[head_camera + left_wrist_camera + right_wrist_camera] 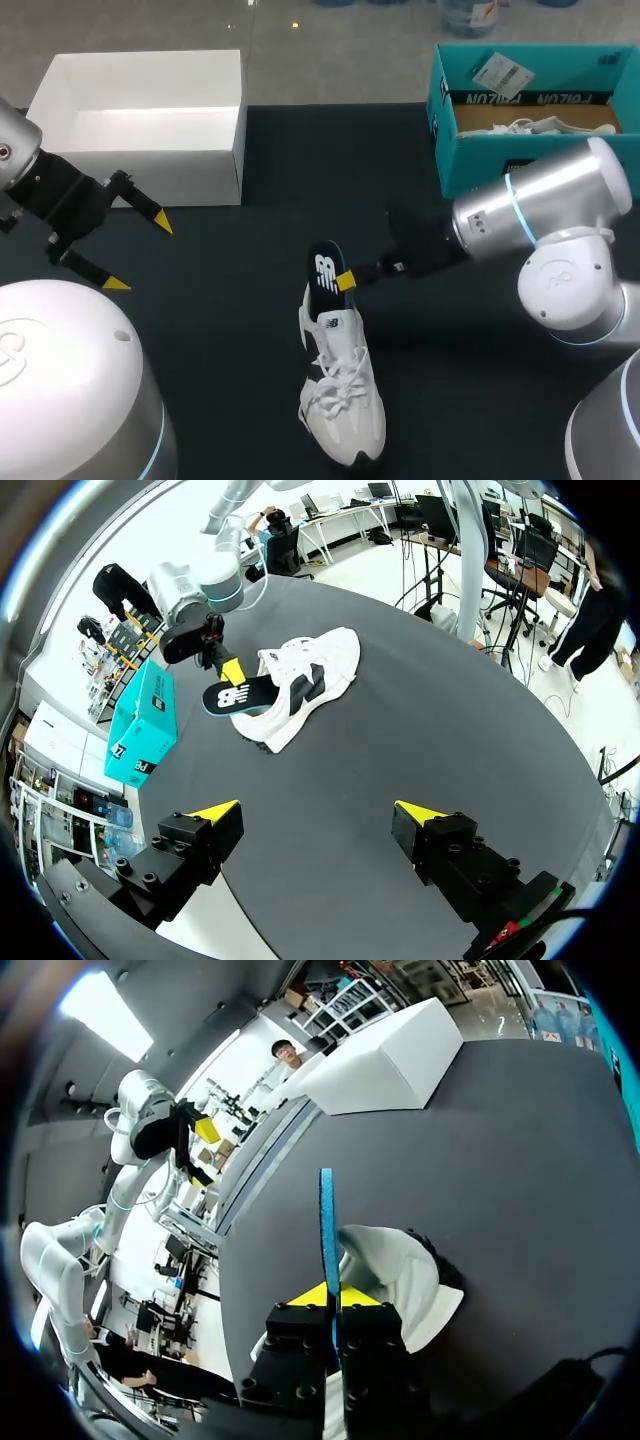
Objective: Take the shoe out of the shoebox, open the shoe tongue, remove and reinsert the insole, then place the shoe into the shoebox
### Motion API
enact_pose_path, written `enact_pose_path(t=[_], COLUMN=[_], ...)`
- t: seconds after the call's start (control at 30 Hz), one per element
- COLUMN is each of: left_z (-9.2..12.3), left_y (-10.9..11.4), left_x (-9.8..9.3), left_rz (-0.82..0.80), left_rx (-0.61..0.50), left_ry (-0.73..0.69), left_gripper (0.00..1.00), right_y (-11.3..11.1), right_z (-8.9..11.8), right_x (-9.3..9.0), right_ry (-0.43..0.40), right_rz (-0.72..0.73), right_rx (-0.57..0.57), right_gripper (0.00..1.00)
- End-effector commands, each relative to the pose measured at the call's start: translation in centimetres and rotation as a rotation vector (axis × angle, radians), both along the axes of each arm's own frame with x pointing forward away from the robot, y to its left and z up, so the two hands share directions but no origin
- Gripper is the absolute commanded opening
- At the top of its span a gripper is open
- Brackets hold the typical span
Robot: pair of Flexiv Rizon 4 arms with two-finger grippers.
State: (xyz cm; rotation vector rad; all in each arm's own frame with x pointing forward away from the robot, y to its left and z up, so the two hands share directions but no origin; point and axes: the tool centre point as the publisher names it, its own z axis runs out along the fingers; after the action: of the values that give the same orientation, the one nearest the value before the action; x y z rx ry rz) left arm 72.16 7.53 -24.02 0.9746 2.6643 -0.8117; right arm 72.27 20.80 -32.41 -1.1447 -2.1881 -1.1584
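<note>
The left arm (65,350) and right arm (560,195) are clad in rounded silver-white shells, with joints ringed by light-blue bands (517,208). Black screw-studded housings (175,865) are fitted at the wrists; the fingers (215,811) are tipped bright yellow.

I see white shoe (342,400) mid-bench near front edge; dark insole (325,272) sticking up at its heel; white shoebox (140,120) open, far-left corner.

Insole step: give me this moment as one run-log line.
right claw: shut on dark blue insole | insole: at heel opening of white lace-up sneaker | left claw: open, empty, near white cardboard box
</note>
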Motion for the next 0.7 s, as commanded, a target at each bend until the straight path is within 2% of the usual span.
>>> enact_pose_path(t=[0.03,0.33,0.5,0.63,0.7], left_z=[0.0,0.0,0.0,0.0,0.0], left_y=[0.0,0.0,0.0,0.0,0.0], left_x=[-0.1,-0.1,-0.1,-0.1,-0.1], left_rz=[0.001,0.001,0.001,0.001,0.001], left_rx=[0.003,0.003,0.003,0.003,0.003], left_ry=[0.000,0.000,0.000,0.000,0.000], left_gripper=[1.00,1.00,1.00,1.00,1.00], right_y=[0.3,0.8,1.2,0.9,0.7], right_z=[-0.7,-1.7,-2.0,-1.5,-1.4], right_x=[-1.3,-3.2,-3.3,-2.6,-2.3], right_ry=[0.007,0.041,0.054,0.046,0.038], right_rz=[-0.012,-0.020,-0.014,-0.015,-0.018], right_rx=[0.010,0.027,0.023,0.019,0.015], right_gripper=[0.00,0.00,0.00,0.00,0.08])
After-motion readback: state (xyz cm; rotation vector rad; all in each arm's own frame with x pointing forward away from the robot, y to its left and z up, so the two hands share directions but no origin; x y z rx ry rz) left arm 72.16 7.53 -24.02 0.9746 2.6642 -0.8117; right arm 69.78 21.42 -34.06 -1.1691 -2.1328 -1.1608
